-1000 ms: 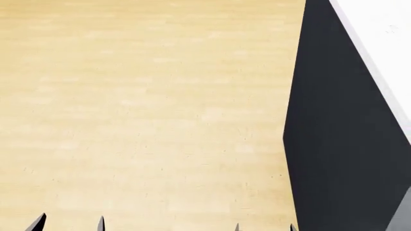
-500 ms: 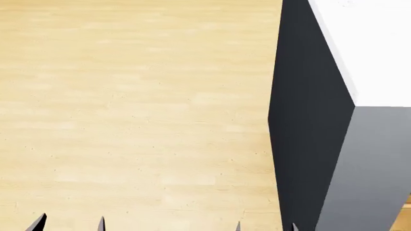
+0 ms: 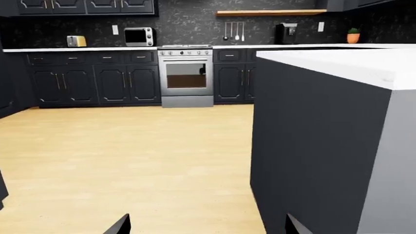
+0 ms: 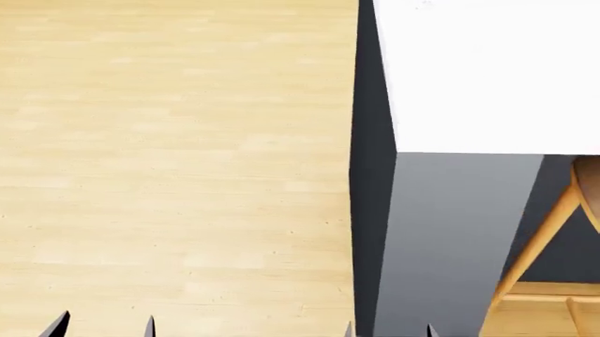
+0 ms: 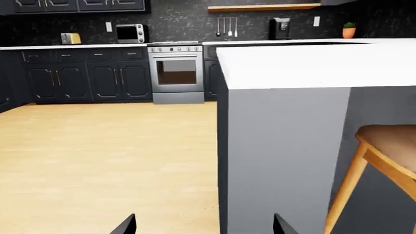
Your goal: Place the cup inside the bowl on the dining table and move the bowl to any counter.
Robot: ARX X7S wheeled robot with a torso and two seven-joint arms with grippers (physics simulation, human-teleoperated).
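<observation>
From the head camera, the light wooden floor [image 4: 178, 161] fills the side from 7 to 11 o'clock. From 12 to 3 o'clock stands a block with a plain white top [image 4: 487, 70] and dark side walls [image 4: 370, 210]; it looks like an island or table, but I cannot tell which. At 4 o'clock a wooden chair [image 4: 553, 239] stands just beside its grey end wall.

Of the left gripper [image 4: 103, 326] only the two dark fingertips show, at 7 o'clock on the lower edge, standing apart with floor between them. The right gripper [image 4: 387, 330] shows the same way at about 5 o'clock, its tips also apart and holding nothing, just before the dark wall of the block.

The left wrist camera looks across the floor to the far kitchen. There the counter [image 3: 78, 49], white over dark cabinet fronts, carries a toaster [image 3: 76, 41] and a microwave [image 3: 139, 36]. A steel oven [image 3: 186, 75] stands between the cabinets. Some utensils [image 3: 234, 31] hang on the dark wall under a wooden shelf [image 3: 270, 12], and a small potted plant [image 3: 353, 35] stands at the far end of the counter.

The right wrist camera shows the same kitchen, with the white-topped block near and the chair seat [image 5: 390, 144] beside it.

The cup and the bowl are not visible in any view.
</observation>
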